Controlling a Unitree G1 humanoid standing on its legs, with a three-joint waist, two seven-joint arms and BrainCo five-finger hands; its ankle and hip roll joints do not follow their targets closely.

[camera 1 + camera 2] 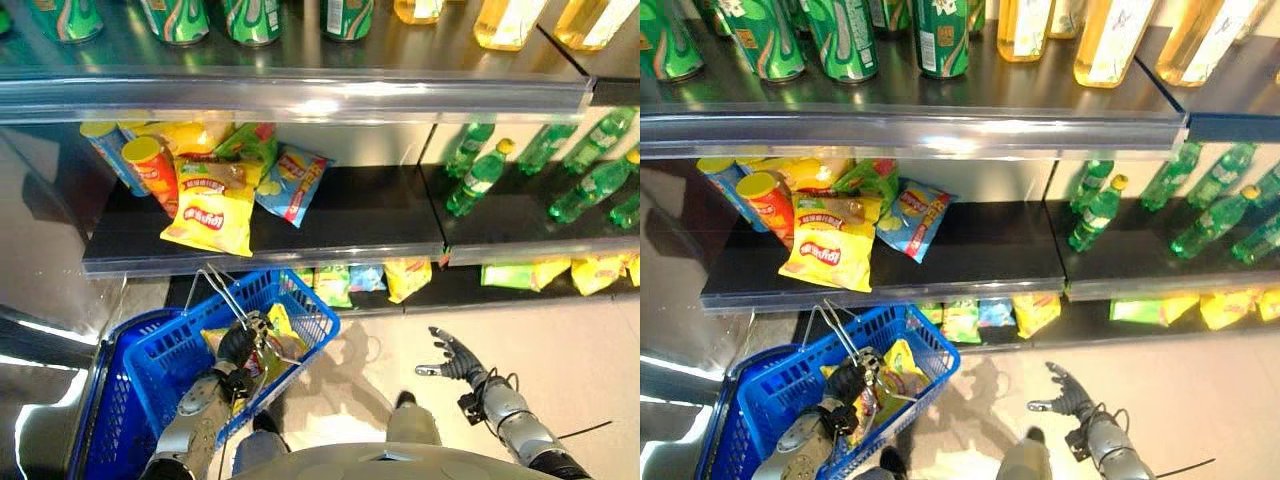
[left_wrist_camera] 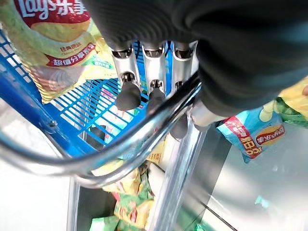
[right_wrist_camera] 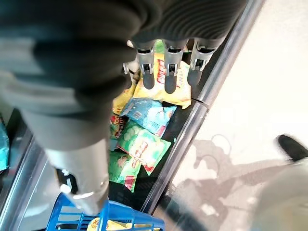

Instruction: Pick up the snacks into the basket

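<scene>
I am looking down from the robot's head at a store shelf unit with a pale floor point(image 1: 560, 350) in front of it. My left hand point(image 1: 240, 345) is low on the left, its fingers point(image 2: 129, 94) curled around the metal handle point(image 2: 144, 134) of a blue basket point(image 1: 170, 360). The basket hangs tilted in that grasp, just in front of the lowest shelf. One yellow chip bag point(image 1: 275, 335) already lies inside the basket, just beside the left hand and partly under the handle.

My right hand point(image 1: 455, 358) is low on the right, well apart from the basket, above the floor. Its fingers are spread and relaxed, and it holds nothing.

The remaining snacks sit on the middle shelf point(image 1: 350, 215), above and beyond the basket. A large yellow chip bag point(image 1: 212, 215) lies at the shelf's front edge, a blue chip bag point(image 1: 292, 185) is just to its right, and a green bag point(image 1: 245, 145) lies behind them. Two upright chip cans point(image 1: 150, 170) stand to the left of the bags.

Further right on that level, green bottles point(image 1: 480, 175) stand upright. The top shelf holds green cans point(image 1: 850, 40) and yellow bottles point(image 1: 1110, 35). More small snack bags point(image 3: 144, 144) lie on the bottom shelf, near the right hand's fingertips in its wrist view.
</scene>
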